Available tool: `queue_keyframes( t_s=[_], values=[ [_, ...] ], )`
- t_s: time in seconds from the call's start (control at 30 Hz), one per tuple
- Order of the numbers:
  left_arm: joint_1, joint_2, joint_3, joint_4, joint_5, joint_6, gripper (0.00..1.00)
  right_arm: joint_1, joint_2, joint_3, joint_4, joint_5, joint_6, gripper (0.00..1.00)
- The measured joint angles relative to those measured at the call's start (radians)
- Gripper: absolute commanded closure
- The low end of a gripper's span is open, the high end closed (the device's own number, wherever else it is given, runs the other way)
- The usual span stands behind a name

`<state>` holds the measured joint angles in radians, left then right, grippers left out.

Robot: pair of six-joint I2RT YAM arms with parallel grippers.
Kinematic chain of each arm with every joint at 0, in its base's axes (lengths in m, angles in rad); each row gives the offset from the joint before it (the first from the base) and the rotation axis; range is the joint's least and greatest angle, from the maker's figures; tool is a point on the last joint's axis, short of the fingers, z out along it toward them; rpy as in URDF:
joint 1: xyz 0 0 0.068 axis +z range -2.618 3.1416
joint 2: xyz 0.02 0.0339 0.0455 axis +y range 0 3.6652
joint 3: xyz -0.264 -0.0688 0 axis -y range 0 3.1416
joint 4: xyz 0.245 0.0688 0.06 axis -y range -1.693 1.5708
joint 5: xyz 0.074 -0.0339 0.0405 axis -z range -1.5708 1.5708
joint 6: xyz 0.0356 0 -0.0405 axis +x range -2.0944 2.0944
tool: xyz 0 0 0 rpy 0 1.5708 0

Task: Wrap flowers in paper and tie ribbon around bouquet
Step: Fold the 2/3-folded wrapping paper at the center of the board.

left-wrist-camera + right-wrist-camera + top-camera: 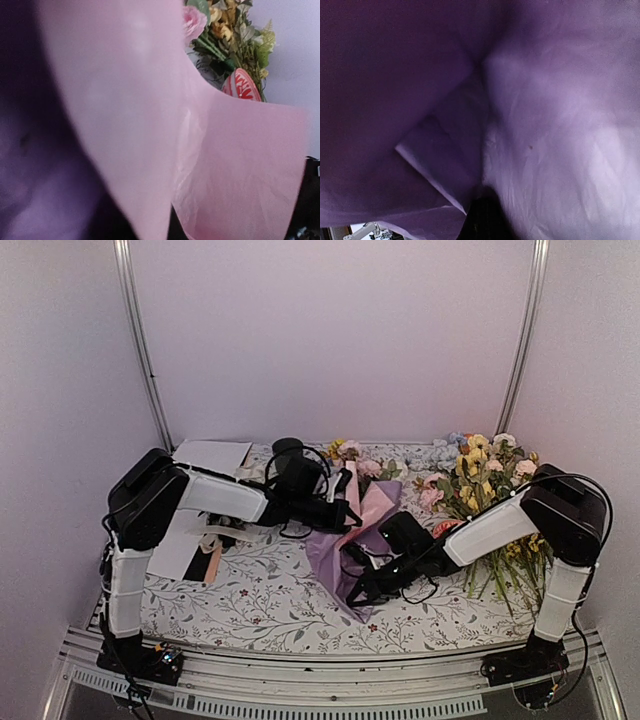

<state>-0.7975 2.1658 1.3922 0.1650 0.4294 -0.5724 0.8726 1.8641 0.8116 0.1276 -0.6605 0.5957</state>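
Lilac-purple paper fills the right wrist view from edge to edge, pressed so close that no table or flowers show. Its folds run down to a dark shape at the bottom edge. The left wrist view is mostly blocked, here by the sheet's pink layer, with purple shadow at the left. Only the overhead view gives the sheet's position: it lies at the middle of the flower-printed table cloth, between the two arms, purple spread low and a pink flap raised upright at its far side.

Left gripper: jaws together, clamped on the raised pink flap. Right gripper: jaws together on the sheet's near lower edge. The fingertips themselves show in the overhead view.

Loose long-stemmed pile: yellow and pink blooms on the right of the table, stems running toward the right arm's base. The left wrist view catches part of it over the paper's edge, along with a red-and-white patterned object that the overhead view barely resolves.

Flat white sheet: far left corner, partly under the left arm, seen from overhead only.

Flowers: pink blooms with green leaves at the paper's far end, just behind the left gripper, lying on the sheet. The ribbon cannot be identified in any view.
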Motion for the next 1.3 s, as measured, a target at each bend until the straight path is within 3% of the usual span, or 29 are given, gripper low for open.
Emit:
queue_keyframes(
  t_s=[0.33,0.53,0.73,0.97,1.3],
  values=[
    [0.000,0.079,0.029,-0.022,0.001,0.011,1.00,0.000,-0.200,-0.056,-0.014,0.055,0.061,0.93],
    [0.000,0.078,0.011,0.002,-0.003,0.011,1.00,-0.097,-0.274,-0.116,-0.038,0.061,0.074,0.93],
    [0.000,0.075,-0.013,0.033,-0.008,0.011,1.00,-0.160,-0.249,-0.132,-0.053,0.055,0.066,0.95],
    [-0.001,0.047,-0.044,0.048,-0.020,0.008,1.00,-0.201,-0.086,-0.113,-0.005,0.014,0.068,0.99],
    [-0.045,-0.138,-0.079,-0.010,-0.049,0.027,1.00,-0.233,-0.003,-0.103,0.147,-0.054,0.104,0.99]
  ],
)
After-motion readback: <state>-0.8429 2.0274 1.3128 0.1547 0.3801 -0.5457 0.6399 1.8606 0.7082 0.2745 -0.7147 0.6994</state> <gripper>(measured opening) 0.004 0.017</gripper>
